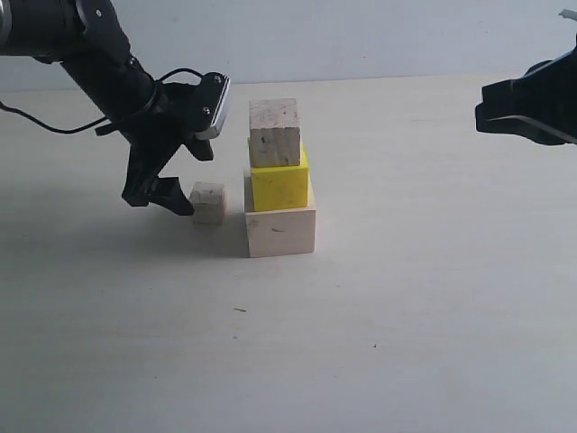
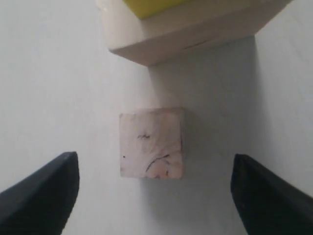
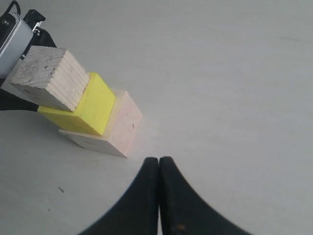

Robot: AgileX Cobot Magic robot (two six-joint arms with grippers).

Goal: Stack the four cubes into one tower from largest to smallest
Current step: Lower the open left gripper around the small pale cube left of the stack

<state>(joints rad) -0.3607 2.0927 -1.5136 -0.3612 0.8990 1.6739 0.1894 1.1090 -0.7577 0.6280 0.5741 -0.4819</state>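
While the tower (image 1: 278,180) stands three cubes high, a fourth cube lies off it on the white tabletop (image 1: 433,325).

Item 1. Large pale wooden cube (image 1: 280,231): base of tower, flat on tabletop, approx. centre of ext. view.

Item 2. Medium bright yellow cube (image 1: 279,185): sits on item 1, within its top face.

Item 3. Small pale wooden cube with dark specks (image 1: 274,133): top of stack, resting on yellow cube. Left edges roughly flush in ext. view, so some yellow shows at the right.

Item 4. Smallest pale wooden cube (image 1: 208,202): speckled, w/ dark scratch marks on the face shown in left wrist view. Sits on tabletop near the base, on its left in ext. view. Visible gap between them, not touching.

Item 5. Left gripper (image 1: 160,200): black, jaws spread wide, nothing held. Low by the tabletop beside item 4, on the side away from the tower. Left wrist view shows the cube ahead of and between the two fingertips (image 2: 41,193), w/ clear space either side.

Item 6. Right gripper (image 1: 481,112): black, jaws pressed together, empty. Hangs above tabletop at right edge of ext. view, well apart from tower.
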